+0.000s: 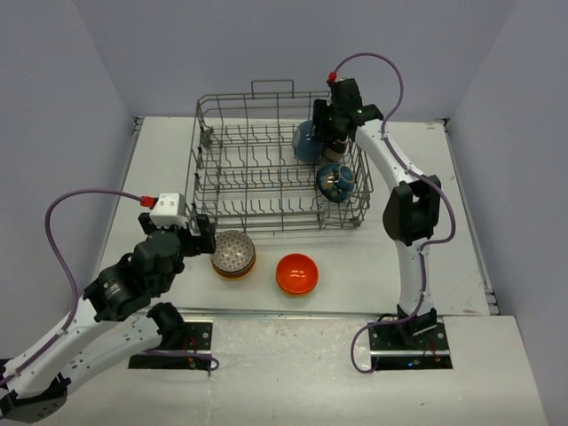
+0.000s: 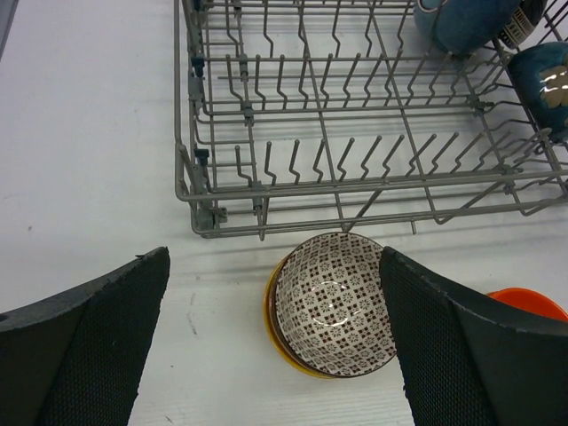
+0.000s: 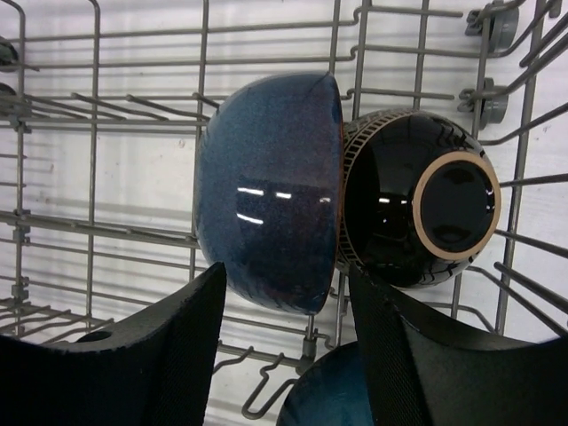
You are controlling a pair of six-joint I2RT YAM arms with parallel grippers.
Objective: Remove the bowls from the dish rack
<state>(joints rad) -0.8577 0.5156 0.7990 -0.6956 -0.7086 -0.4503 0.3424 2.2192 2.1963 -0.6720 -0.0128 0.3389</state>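
Observation:
The grey wire dish rack (image 1: 266, 169) stands at the table's middle back. In its right end a blue bowl (image 1: 306, 142) (image 3: 271, 191) stands on edge against a black-and-cream bowl (image 3: 417, 200), and a dark teal bowl (image 1: 335, 181) (image 2: 548, 80) sits nearer the front. My right gripper (image 1: 330, 142) (image 3: 288, 306) is open, straddling the blue bowl's lower rim without touching it. On the table, a patterned bowl (image 1: 233, 251) (image 2: 335, 302) is nested in a yellow bowl (image 2: 277, 324). An orange bowl (image 1: 297, 272) sits to its right. My left gripper (image 1: 202, 232) (image 2: 275, 342) is open and empty above the stack.
Grey walls close in the table on three sides. The rack's left and middle tine rows hold nothing. Bare white table (image 1: 160, 160) lies left of the rack and to the right of the orange bowl. The arm bases stand at the near edge.

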